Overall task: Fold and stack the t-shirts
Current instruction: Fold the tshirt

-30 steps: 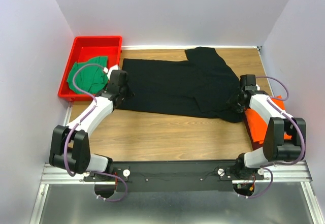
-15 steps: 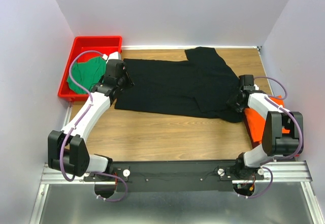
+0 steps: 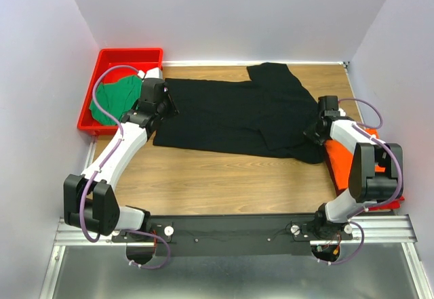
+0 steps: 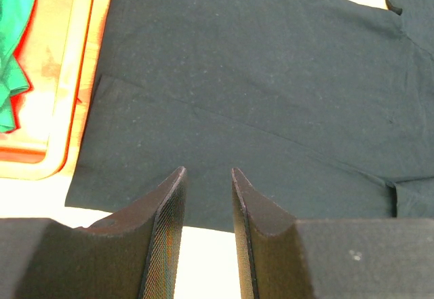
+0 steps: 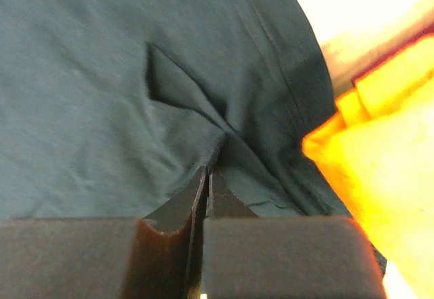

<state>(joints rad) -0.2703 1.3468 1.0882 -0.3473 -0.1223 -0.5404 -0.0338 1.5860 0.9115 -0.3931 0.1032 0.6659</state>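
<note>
The black t-shirt (image 3: 230,116) lies spread across the wooden table, one sleeve pointing to the far side. My left gripper (image 3: 165,104) hovers open over its left edge; in the left wrist view the gripper (image 4: 207,171) has nothing between its fingers, only black cloth (image 4: 258,75) below. My right gripper (image 3: 313,131) is at the shirt's right end. In the right wrist view the gripper (image 5: 207,171) is shut on a pinched ridge of the black shirt (image 5: 102,109). The orange t-shirt (image 3: 342,158) lies folded at the right, under the right arm. The green t-shirt (image 3: 112,102) sits crumpled in the tray.
A red plastic tray (image 3: 129,56) stands at the far left corner, its rim (image 4: 81,75) just left of the black shirt. White walls close in three sides. Bare wood (image 3: 224,184) shows between the shirt and the arms' base rail.
The right gripper's jaws have closed on a fold of the black shirt. The left arm has stretched out farther along the shirt's left edge, still open.
</note>
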